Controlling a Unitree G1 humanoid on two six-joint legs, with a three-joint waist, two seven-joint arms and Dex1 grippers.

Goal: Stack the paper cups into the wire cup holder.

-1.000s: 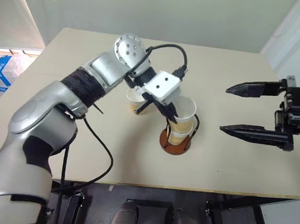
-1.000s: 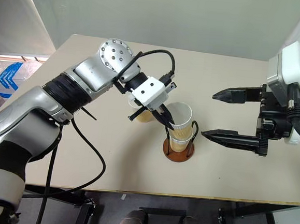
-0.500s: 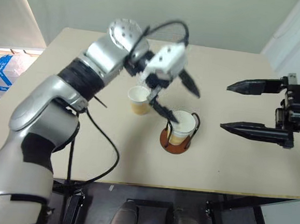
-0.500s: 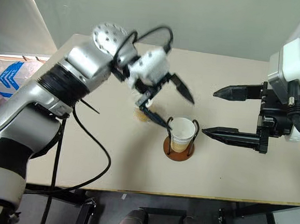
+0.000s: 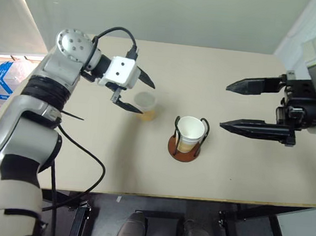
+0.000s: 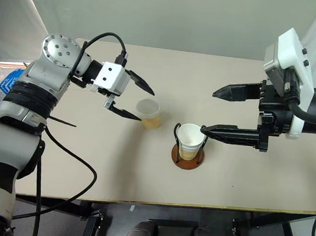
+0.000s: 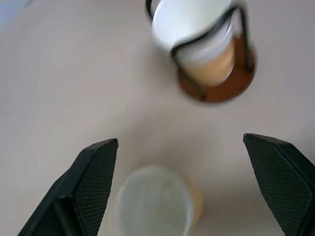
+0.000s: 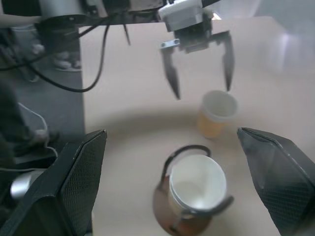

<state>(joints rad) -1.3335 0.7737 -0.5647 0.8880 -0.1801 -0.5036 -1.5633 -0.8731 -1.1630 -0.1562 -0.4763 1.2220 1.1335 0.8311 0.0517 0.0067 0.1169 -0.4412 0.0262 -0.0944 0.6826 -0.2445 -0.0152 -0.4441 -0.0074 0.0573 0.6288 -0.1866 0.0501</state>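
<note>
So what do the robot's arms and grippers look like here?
Silver-grey arm shells with black joint bands and loose black cables. Each gripper, left and right, has a white boxy housing and two black pointed fingers with textured pads.

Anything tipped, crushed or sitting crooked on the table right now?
Nothing stands out. The cups in the wire cup holder sit upright inside the loops. The loose paper cup stands upright on the table, apart from the holder. Left tool and right tool are open, holding nothing.

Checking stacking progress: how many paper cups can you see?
2 visible: a cup in the wire holder, another cup on the table. Nested cups may hide under the holder's one.
</note>
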